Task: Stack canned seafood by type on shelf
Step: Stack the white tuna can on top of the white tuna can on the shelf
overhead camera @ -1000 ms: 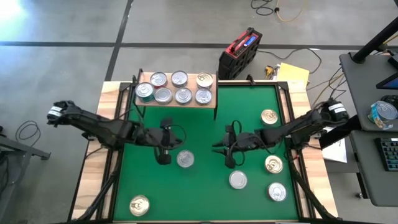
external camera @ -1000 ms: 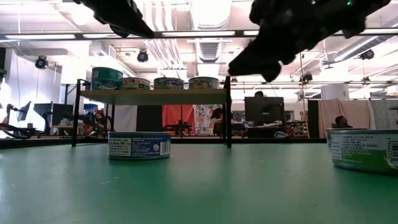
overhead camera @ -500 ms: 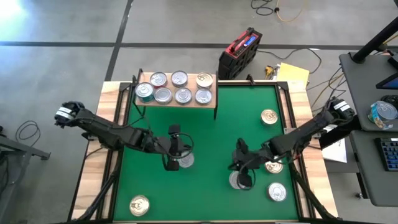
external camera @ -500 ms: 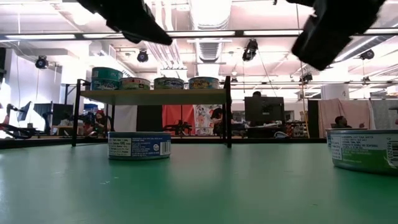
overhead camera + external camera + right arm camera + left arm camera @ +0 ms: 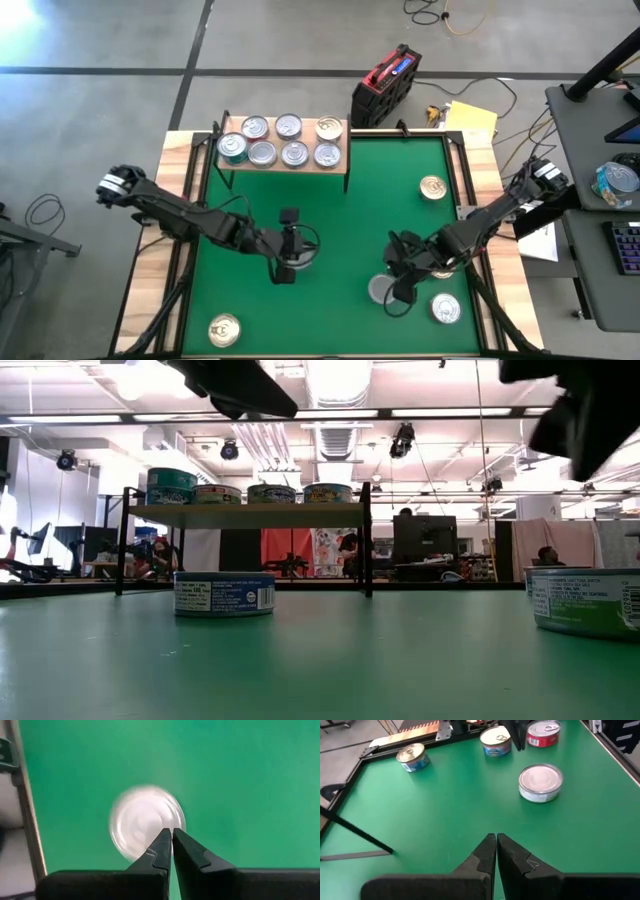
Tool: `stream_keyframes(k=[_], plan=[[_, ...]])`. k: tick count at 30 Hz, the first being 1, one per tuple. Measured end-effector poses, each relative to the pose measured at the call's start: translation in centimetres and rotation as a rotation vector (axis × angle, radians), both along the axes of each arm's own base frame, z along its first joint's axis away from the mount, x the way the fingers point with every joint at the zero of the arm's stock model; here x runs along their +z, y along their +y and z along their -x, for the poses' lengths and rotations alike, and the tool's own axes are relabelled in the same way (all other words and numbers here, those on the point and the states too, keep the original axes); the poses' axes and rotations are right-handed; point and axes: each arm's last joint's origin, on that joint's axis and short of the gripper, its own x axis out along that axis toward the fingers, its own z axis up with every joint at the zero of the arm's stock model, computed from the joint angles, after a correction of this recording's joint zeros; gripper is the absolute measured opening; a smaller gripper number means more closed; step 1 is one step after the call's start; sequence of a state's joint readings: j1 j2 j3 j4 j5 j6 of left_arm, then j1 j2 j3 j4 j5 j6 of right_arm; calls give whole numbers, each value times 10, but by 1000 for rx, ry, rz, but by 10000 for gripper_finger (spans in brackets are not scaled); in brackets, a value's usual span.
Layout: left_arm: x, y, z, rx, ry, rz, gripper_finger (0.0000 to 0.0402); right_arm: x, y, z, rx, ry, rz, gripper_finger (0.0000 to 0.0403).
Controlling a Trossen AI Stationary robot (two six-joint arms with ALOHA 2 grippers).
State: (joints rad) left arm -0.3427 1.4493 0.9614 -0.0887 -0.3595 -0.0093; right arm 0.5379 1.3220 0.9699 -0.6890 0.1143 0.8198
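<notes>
So, both arms have swung down-mat in the last sec. Right claw (image 5: 398,296) was mid-mat a moment back w/ fingers a bit apart; now it's pinched fully shut, holding nothing, and hangs right over a silver-topped tin (image 5: 382,290) near the mat's lower right; in its wrist view the closed tips sit just above that tin's lid. Left claw (image 5: 286,272) also shut & empty, has slid from beside the middle tin (image 5: 300,258) to over/just next to it; from above the arm hides most of that tin, can't tell if it's touching. Low view shows this tin sitting flat on the green mat (image 5: 330,200), untouched. Shelf (image 5: 285,141) at the mat's far edge already carries at least eight tins: a teal one stacked at its left end, silver tops along it, one gold top at the right end. Loose ones still out: gold-top tin (image 5: 433,187) far right, another gold-top (image 5: 441,264) under the right arm, silver tin w/ tab (image 5: 446,309) lower right, gold tin (image 5: 224,329) lower left. Reading it: each arm has picked its next target but shut jaws can't grab anything, so I'd guess they need to open before dropping onto a tin. Roughly half the job done; five or six tins left on the tabletop mat, sorting by seafood type yet to come.
</notes>
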Motion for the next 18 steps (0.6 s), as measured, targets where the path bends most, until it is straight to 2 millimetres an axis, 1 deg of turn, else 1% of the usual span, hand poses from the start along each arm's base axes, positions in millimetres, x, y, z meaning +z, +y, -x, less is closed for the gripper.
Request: stream_keyframes(k=[2,8,13,18], plan=[[0,-1,0,-4,4,-2,0,-2,-1,5,-27,68,0,9],[0,-2,3,20,22,-30,0,-7,-4,12,-67,163,-19,9],[3,0,11,104,141,-71,0,-10,-7,18,-111,226,-2,9],[9,4,21,223,283,-33,0,-10,-7,18,-112,227,-1,9]])
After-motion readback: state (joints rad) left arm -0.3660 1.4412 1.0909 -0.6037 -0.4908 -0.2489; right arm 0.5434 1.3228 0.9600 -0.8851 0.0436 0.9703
